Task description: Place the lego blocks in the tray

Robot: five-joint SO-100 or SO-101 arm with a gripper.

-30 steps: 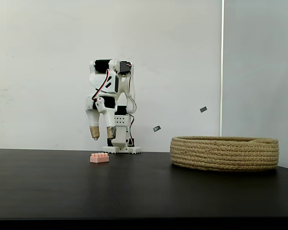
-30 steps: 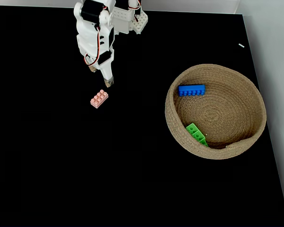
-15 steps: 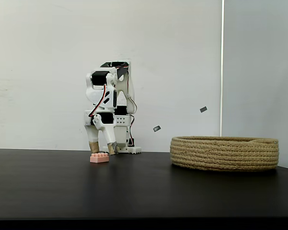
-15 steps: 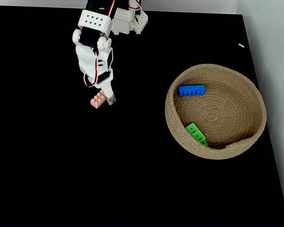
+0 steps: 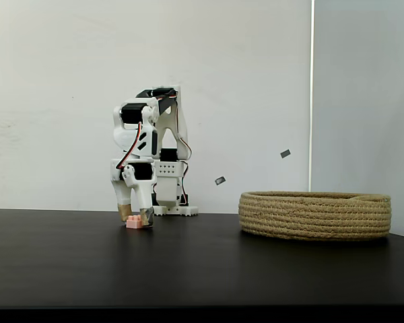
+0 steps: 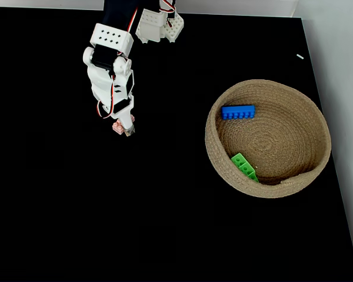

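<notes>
Side-on fixed view: white arm's gripper (image 5: 136, 218) is down at the black table (image 5: 202, 269), its tan-tipped fingers (image 5: 124, 212) set narrowly on either side of the small pale pink studded brick (image 5: 134, 223); brick sits on the table surface. Whether the fingers actually press it, cannot tell. Wide shallow round basket of coiled tan rope (image 5: 315, 215) stands well apart to the right.

Top-down fixed view: gripper (image 6: 122, 126) covers most of the pink brick (image 6: 116, 127), only an edge visible. Basket (image 6: 215, 147) at right holds the blue studded brick (image 6: 237, 111) near its upper wall and the bright green studded brick (image 6: 244, 167) lower down.
</notes>
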